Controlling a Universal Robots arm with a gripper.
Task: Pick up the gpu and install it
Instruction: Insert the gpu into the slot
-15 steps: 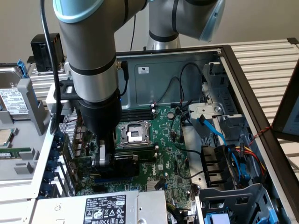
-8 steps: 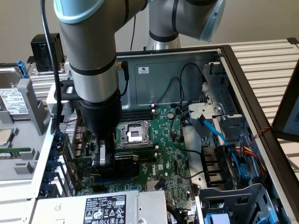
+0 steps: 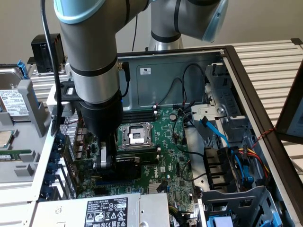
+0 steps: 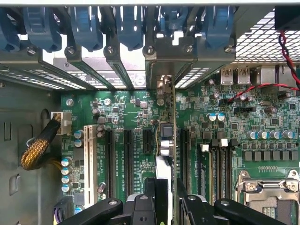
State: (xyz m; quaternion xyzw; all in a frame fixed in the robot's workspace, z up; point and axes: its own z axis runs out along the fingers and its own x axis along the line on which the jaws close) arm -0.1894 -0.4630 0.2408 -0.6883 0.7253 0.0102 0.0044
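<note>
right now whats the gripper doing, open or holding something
gripper: shut on the gpu, held on edge over the motherboard's expansion slots.

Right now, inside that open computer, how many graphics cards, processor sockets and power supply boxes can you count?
gpu: 1, gripped by the gripper
CPU socket: 1
power supply: 1
Total: 3

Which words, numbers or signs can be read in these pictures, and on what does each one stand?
Little text can be read for certain.
Power supply label: white print and certification marks, too small.
White sticker on the case wall: blurred.
Hard drive label: blurred.
Motherboard white lettering: "DELL".
The gpu in the gripper: no visible text.
</note>
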